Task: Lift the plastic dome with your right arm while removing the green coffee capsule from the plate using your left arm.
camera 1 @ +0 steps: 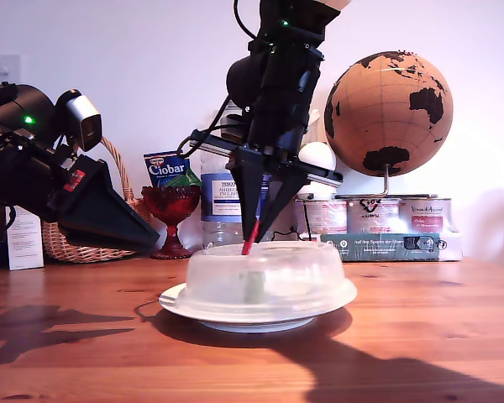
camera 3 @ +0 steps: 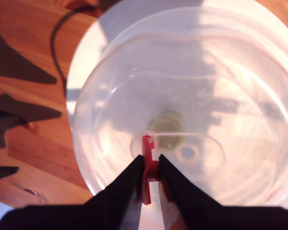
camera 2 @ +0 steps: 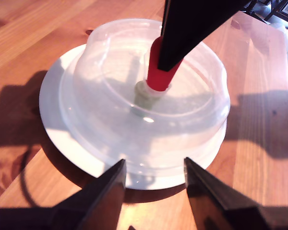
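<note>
You have my second gripper (camera 3: 151, 165) pinched shut on the red tab (camera 3: 146, 146) to lift the plastic dome (camera 1: 269, 273) off the plate (camera 1: 175, 295). The green coffee capsule (camera 2: 143, 97) sits centred underneath, so my first gripper (camera 2: 154, 162) hovers open at the exterior view's left.

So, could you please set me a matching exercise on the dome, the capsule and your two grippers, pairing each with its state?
Things:
1. plastic dome
2. green coffee capsule
3. my first gripper
4. my second gripper

States:
A. shut on the red tab
B. under the cover, seen through it
C. open, holding nothing, near the plate
D. sitting over the plate

Pairs: 1-D, 2-B, 3-C, 4-A
</note>
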Tool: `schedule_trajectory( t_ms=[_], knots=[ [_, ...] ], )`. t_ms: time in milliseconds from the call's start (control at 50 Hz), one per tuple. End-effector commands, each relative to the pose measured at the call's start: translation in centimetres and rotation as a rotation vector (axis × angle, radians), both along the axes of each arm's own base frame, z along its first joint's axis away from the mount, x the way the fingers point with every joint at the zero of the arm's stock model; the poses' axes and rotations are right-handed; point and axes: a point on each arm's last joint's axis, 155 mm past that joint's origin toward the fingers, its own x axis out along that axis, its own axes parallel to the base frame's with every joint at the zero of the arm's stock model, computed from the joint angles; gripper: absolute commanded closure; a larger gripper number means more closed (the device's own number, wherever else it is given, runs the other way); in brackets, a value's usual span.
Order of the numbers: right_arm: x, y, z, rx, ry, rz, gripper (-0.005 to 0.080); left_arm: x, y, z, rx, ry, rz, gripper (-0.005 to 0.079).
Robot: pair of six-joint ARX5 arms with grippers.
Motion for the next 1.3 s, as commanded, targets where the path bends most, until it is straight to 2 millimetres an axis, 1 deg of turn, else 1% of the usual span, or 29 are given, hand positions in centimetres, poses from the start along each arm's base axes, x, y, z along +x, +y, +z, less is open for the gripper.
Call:
schedule_trajectory(
  t_ms=[0, 200, 500, 800, 1060, 1280],
  knots=[
    [-0.1, 0.5, -0.9, -0.013, 0.011, 0.013, 0.0765, -0.1, -0.1, 0.1, -0.003, -0.009, -0.008, 0.0403],
    [0.4, 0.8, 0.4, 0.003, -0.013, 0.013, 0.0765, -0.1, -0.1, 0.1, -0.003, -0.008, -0.008, 0.0403],
    [0.5, 0.9, 2.1, 0.010, -0.024, 0.022, 0.0765, -0.1, -0.1, 0.1, -0.003, -0.008, -0.008, 0.0403],
    [1.3, 1.7, 4.4, 0.058, -0.074, 0.021, 0.0765, 0.0, -0.1, 0.0, 0.003, -0.010, -0.005, 0.0403],
    [1.7, 1.9, 5.2, 0.072, -0.092, 0.014, 0.0765, 0.3, -0.1, 0.1, 0.008, -0.052, -0.017, 0.0403],
    [2.3, 1.5, 6.3, 0.090, -0.116, 0.000, 0.0765, 0.3, -0.9, 0.3, 0.003, -0.080, -0.036, 0.0403]
  ],
)
